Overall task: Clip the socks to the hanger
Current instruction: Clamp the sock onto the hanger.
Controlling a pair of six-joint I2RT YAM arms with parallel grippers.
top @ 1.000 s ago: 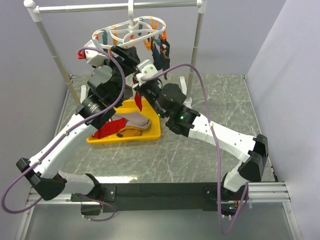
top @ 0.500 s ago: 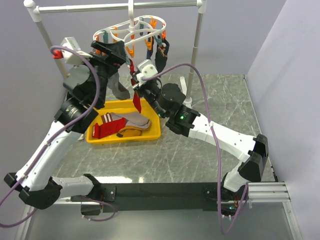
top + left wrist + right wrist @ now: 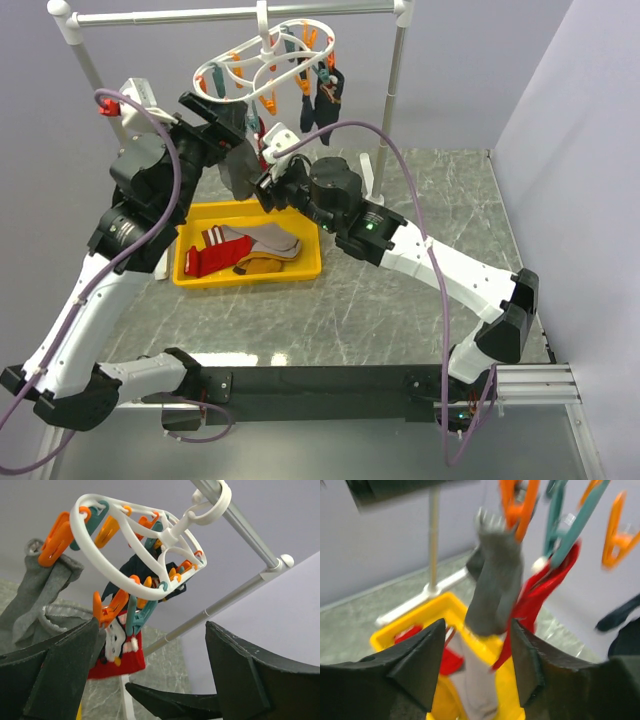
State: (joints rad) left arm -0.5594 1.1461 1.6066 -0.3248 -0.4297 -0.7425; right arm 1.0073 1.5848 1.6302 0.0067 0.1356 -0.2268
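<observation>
Top external view, left arm: rises from its base at lower left, elbow at mid-left, forearm angled up and right. Left gripper [image 3: 222,118] sits just under the left end of the hanger [image 3: 262,62]. Fingers apart, nothing between them.

Right arm: runs from its base at lower right up and left across the table [image 3: 430,200]. Right gripper [image 3: 268,185] is at centre frame, above the back rim of the yellow tray [image 3: 250,275]. Fingers spread, holding nothing; its wrist view is blurred.

Hanger: upper centre, hooked on the top rail of the white stand [image 3: 200,14], tilted.

Clipped items:
- grey sock [image 3: 240,168], held by an orange pin [image 3: 57,537] at the ring's left end, hanging between the two grippers.
- red sock [image 3: 122,657], held by a teal pin [image 3: 580,522], just beside the grey one.
- dark socks [image 3: 325,95], at the ring's right side.

Loose socks [image 3: 262,240]: red-and-white, grey-beige and mustard, lying in the tray.

Surface: grey marbled table top. Room: plain lilac-grey walls [image 3: 560,120] on three sides.
</observation>
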